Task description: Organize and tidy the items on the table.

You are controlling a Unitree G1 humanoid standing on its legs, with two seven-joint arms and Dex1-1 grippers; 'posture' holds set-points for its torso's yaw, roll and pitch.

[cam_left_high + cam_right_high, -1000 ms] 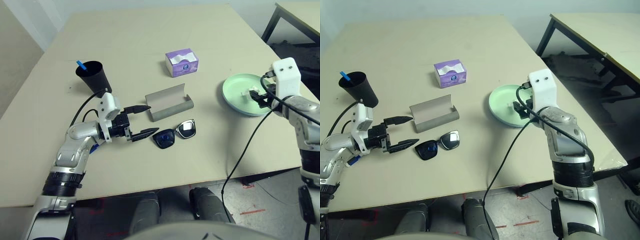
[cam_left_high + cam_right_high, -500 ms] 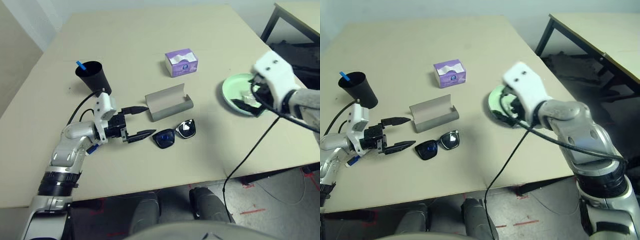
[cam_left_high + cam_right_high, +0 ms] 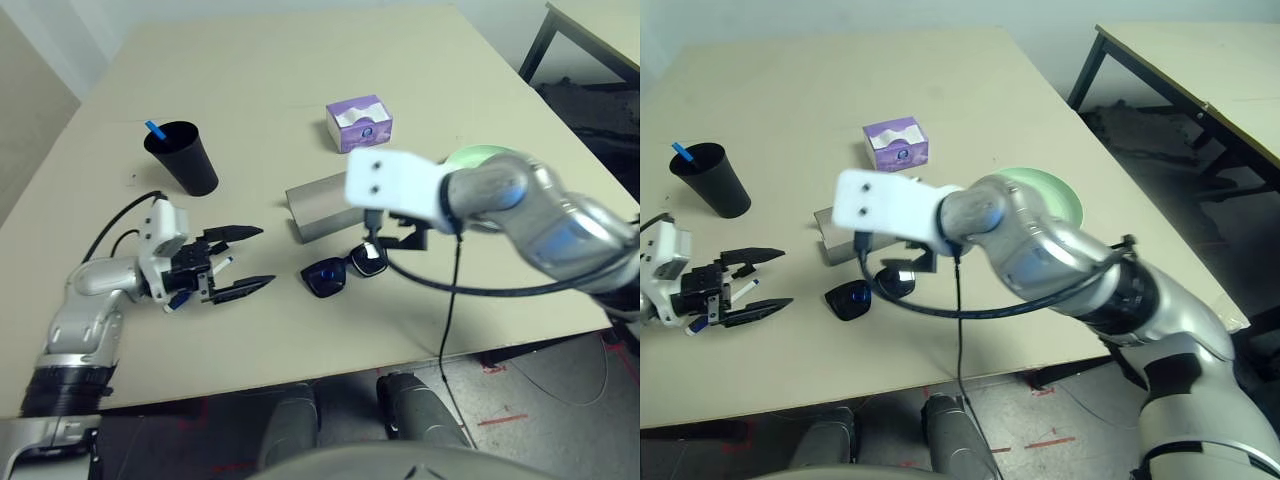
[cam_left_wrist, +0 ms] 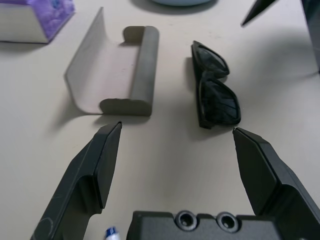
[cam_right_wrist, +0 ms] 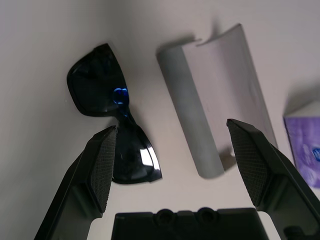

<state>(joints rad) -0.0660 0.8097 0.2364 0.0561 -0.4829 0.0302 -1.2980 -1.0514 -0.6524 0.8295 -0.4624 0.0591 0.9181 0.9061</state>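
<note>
While both grippers gape empty, black sunglasses (image 3: 345,270) lie beside grey glasses case (image 4: 120,70)

No readable text anywhere — the purple tissue box (image 3: 359,124) bears a round emblem, illegible.

My silver forearms end in white boxy wrist housings, the right one (image 3: 392,186) marked by two dark screw holes, with black cables looping off and tapered matte-black fingers (image 4: 95,170) ahead.
</note>
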